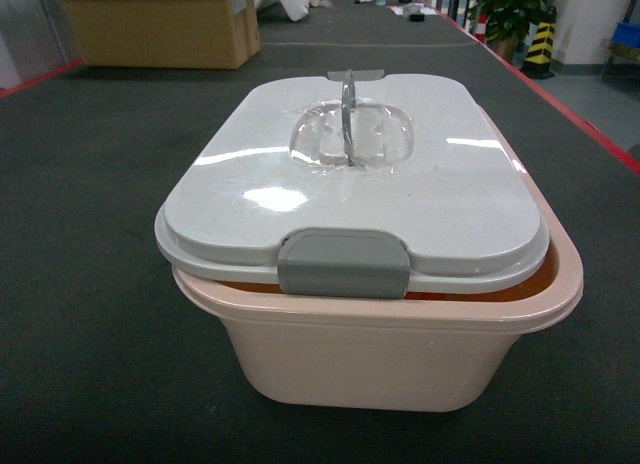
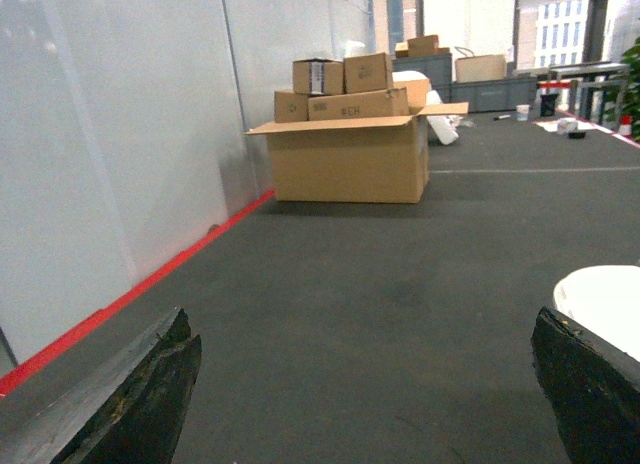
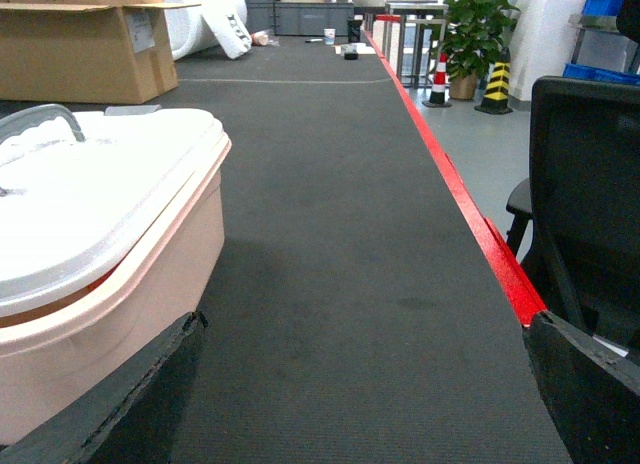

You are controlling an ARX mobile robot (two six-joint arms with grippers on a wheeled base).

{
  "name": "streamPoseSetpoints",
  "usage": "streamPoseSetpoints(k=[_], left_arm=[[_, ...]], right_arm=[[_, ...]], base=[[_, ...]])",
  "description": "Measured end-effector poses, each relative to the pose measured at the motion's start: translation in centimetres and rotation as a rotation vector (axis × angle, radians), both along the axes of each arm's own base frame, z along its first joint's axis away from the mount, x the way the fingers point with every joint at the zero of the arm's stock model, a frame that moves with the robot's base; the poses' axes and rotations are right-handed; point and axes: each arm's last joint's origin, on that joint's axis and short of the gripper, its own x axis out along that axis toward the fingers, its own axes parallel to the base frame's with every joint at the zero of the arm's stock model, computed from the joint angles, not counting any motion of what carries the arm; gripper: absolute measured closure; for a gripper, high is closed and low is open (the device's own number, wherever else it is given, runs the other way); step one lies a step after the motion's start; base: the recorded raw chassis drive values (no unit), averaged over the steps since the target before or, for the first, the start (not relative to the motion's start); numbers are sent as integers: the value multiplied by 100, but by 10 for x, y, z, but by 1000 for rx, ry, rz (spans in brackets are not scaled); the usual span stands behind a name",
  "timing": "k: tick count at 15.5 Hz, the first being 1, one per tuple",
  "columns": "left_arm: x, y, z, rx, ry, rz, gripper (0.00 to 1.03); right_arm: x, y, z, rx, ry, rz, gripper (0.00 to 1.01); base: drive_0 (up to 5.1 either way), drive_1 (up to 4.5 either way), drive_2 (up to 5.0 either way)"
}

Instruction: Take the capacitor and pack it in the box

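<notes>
A pale peach-pink plastic box [image 1: 400,359] sits on dark grey matting directly ahead of the robot, filling the middle of the head view. Its long axis runs away from the camera, with one short end nearest. A glossy white lid [image 1: 370,174] rests on top but is not seated — it lies skewed and shifted toward the left, so a strip of the tub's thick rolled rim shows along the right side and an orange-tinted gap opens under the near edge. A grey latch [image 1: 343,263] hangs at the middle of the lid's near edge, and a thin grey handle [image 1: 348,116] stands upright in a clear recessed dish at the lid's centre.

Neither arm appears in the head view. The right gripper [image 3: 360,404] has its two dark fingers at the bottom corners of its wrist view, spread wide with nothing between them; the box lies just to its left, close beside the left finger. The left gripper [image 2: 365,394] is likewise spread wide and empty, and only a white corner of the lid shows at the right edge of its view, touching or just behind the right finger. So the box lies between the two arms, and the right one appears nearer.

No capacitor can be seen in any view. A brown cardboard carton [image 2: 350,159] stands well behind.
</notes>
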Motion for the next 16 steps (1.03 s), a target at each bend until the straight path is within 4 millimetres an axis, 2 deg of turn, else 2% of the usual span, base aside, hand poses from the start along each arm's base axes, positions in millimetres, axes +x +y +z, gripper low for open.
streamPoseSetpoints(k=[2,4,5,7,9,10,12,13,14,16], left_arm=[[-15,8,8,-50,-72,-7,5],[-14,7,7,-51,-58,-9,5],[-12,8,6,-25,18,-68,9],[-18,20,-11,-55,153,-205,32],[-21,26,-29,-87,169,-254,54],[-22,30,-39,-93,181,-260,68],[-25,35,-49,-106,169,-259,93],[-26,39,-55,-108,169,-272,101],[-27,47,-61,-110,175,-255,101],[-33,47,-67,-112,187,-267,101]], right_arm=[[0,0,0,0,0,0,3],[0,0,0,0,0,0,3],[0,0,0,0,0,0,3],[0,0,0,0,0,0,3],[0,0,0,0,0,1,3],[0,0,0,0,0,0,3],[0,0,0,0,0,0,3],[0,0,0,0,0,0,3],[0,0,0,0,-1,0,3],[0,0,0,0,-1,1,3]], base=[[0,0,0],[0,0,0],[0,0,0],[0,0,0],[0,0,0],[0,0,0],[0,0,0],[0,0,0],[0,0,0],[0,0,0]])
